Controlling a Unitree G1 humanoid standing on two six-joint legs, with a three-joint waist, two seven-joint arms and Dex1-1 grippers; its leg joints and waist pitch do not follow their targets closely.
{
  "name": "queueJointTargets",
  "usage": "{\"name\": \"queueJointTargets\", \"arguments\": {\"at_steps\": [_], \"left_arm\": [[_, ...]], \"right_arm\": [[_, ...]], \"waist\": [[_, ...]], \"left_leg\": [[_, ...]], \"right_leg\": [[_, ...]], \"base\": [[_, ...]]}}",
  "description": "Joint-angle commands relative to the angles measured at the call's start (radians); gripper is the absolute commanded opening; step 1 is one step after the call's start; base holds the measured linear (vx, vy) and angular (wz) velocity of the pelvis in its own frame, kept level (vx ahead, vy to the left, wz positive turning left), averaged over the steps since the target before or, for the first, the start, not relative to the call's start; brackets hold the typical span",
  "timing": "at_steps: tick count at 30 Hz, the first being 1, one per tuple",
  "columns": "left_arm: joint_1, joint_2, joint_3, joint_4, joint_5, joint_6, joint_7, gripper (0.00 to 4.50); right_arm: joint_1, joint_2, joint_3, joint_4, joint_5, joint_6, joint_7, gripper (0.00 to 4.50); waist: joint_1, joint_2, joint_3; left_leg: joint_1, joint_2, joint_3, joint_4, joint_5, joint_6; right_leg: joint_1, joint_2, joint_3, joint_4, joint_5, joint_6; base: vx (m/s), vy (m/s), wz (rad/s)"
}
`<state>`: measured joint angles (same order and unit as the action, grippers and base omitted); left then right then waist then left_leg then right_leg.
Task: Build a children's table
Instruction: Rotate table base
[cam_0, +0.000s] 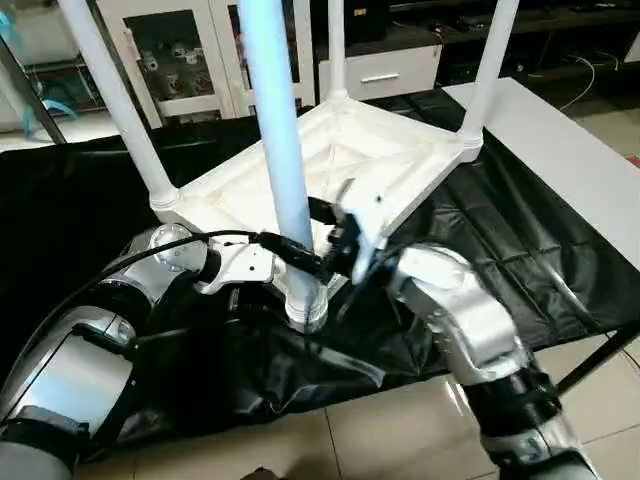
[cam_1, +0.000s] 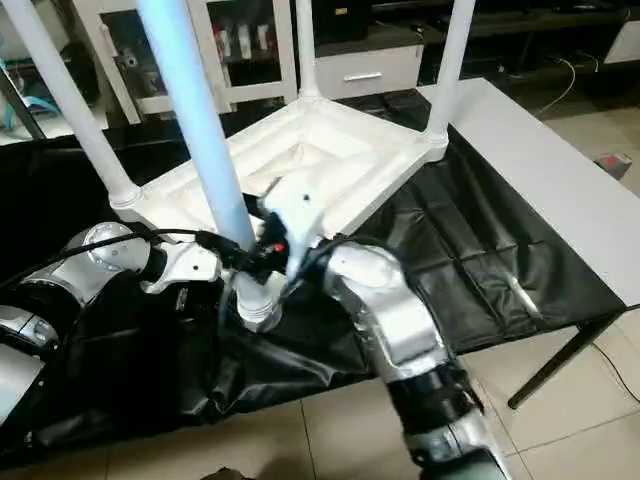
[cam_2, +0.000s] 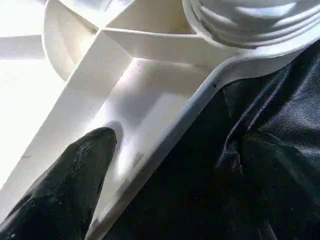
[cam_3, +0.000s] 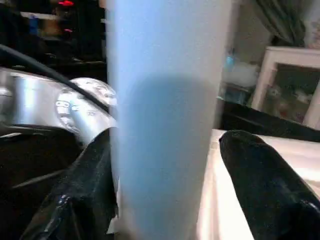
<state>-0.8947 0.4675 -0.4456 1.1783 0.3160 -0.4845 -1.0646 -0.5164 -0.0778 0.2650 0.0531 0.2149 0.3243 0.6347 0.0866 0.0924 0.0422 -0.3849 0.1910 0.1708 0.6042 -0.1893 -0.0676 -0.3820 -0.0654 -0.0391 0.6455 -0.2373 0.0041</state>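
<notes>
**Fig.: Fourth leg at its socket; three already up**

Top (cam_0: 300, 170) lies underside up on the black cloth (cam_0: 520, 250). Three legs stand in their corner sockets: left (cam_0: 115, 95), rear (cam_0: 336, 45), right (cam_0: 490, 65). I judge the task ~3/4 done. Near leg (cam_0: 275, 140) stands in the near socket (cam_0: 305, 305); can't tell if it's fully seated. My R gripper (cam_3: 165, 165) straddles this leg, fingers (cam_3: 265, 175) either side, approx. touching, so I read it as holding the leg. My L gripper (cam_2: 165, 165) is spread wide, fingers either side of the top's outer rim, holding nothing. Left: press the leg home, then flip the table upright.
</notes>
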Motion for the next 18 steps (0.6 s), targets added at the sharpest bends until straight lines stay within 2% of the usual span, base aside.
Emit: {"name": "queueJointTargets", "arguments": {"at_steps": [1, 6, 8, 9, 11, 12, 13, 14, 15, 18], "left_arm": [[0.017, 0.005, -0.012, 0.017, 0.029, 0.003, -0.008, 4.49], [0.027, 0.029, -0.023, 0.006, 0.039, -0.009, -0.043, 4.49], [0.031, 0.036, -0.026, 0.002, 0.040, -0.011, -0.055, 4.49], [0.038, 0.049, -0.028, -0.011, 0.040, -0.012, -0.076, 4.49], [0.045, 0.059, -0.029, -0.019, 0.040, -0.014, -0.091, 4.49], [0.056, 0.071, -0.031, -0.030, 0.042, -0.019, -0.108, 4.49], [0.061, 0.075, -0.032, -0.034, 0.042, -0.021, -0.116, 4.49], [0.064, 0.076, -0.033, -0.036, 0.042, -0.022, -0.120, 4.49], [0.064, 0.076, -0.033, -0.036, 0.042, -0.022, -0.120, 4.49], [0.075, 0.081, -0.042, -0.043, 0.051, -0.034, -0.131, 4.49]], "right_arm": [[-0.027, 0.014, -0.011, 0.025, -0.029, 0.007, -0.045, 3.29], [-0.014, 0.010, -0.039, 0.020, -0.026, 0.032, -0.086, 3.29], [-0.007, 0.005, -0.052, 0.011, -0.021, 0.039, -0.091, 3.29], [0.009, -0.007, -0.074, -0.015, -0.004, 0.053, -0.092, 3.29], [0.027, -0.019, -0.096, -0.048, 0.016, 0.068, -0.088, 3.29], [0.057, -0.038, -0.126, -0.102, 0.048, 0.095, -0.078, 3.29], [0.074, -0.049, -0.139, -0.131, 0.064, 0.106, -0.071, 3.29], [0.083, -0.056, -0.145, -0.146, 0.073, 0.112, -0.067, 3.29], [0.083, -0.056, -0.145, -0.146, 0.073, 0.112, -0.067, 3.29], [0.123, -0.091, -0.162, -0.203, 0.107, 0.130, -0.042, 3.29]], "waist": [[-0.007, -0.005, -0.065], [-0.007, -0.001, -0.063], [-0.009, 0.000, -0.063], [-0.009, 0.004, -0.065], [-0.008, 0.004, -0.066], [-0.008, 0.004, -0.067], [-0.005, 0.011, -0.067], [-0.005, 0.005, -0.068], [-0.005, 0.005, -0.068], [-0.005, 0.002, -0.065]], "left_leg": [[0.023, 0.036, -0.016, -0.075, -0.163, -0.028], [0.026, 0.039, -0.018, -0.080, -0.186, -0.042], [0.025, 0.039, -0.018, -0.080, -0.186, -0.045], [0.025, 0.040, -0.019, -0.080, -0.181, -0.047], [0.025, 0.039, -0.019, -0.078, -0.172, -0.045], [0.025, 0.039, -0.019, -0.077, -0.166, -0.046], [0.026, 0.039, -0.020, -0.077, -0.162, -0.045], [0.024, 0.039, -0.020, -0.077, -0.160, -0.045], [0.024, 0.038, -0.020, -0.077, -0.157, -0.045], [0.023, 0.037, -0.018, -0.078, -0.186, -0.047]], "right_leg": [[0.038, -0.079, 0.045, -0.071, 0.065, -0.221], [0.036, -0.078, 0.046, -0.075, 0.025, -0.210], [0.037, -0.078, 0.046, -0.073, 0.045, -0.208], [0.038, -0.077, 0.045, -0.072, 0.068, -0.207], [0.040, -0.076, 0.045, -0.070, 0.107, -0.209], [0.040, -0.076, 0.044, -0.068, 0.121, -0.209], [0.041, -0.076, 0.044, -0.069, 0.137, -0.206], [0.043, -0.075, 0.043, -0.066, 0.157, -0.205], [0.044, -0.075, 0.043, -0.066, 0.161, -0.204], [0.045, -0.077, 0.044, -0.072, 0.107, -0.204]], "base": [[0.000, 0.000, 0.00], [0.000, 0.000, 0.00], [0.000, 0.000, 0.00], [0.000, 0.000, 0.00], [0.000, 0.000, 0.00], [0.000, 0.000, 0.00], [0.000, 0.000, 0.00], [0.000, 0.000, 0.00], [0.000, 0.000, 0.00], [0.000, 0.000, 0.00]]}}
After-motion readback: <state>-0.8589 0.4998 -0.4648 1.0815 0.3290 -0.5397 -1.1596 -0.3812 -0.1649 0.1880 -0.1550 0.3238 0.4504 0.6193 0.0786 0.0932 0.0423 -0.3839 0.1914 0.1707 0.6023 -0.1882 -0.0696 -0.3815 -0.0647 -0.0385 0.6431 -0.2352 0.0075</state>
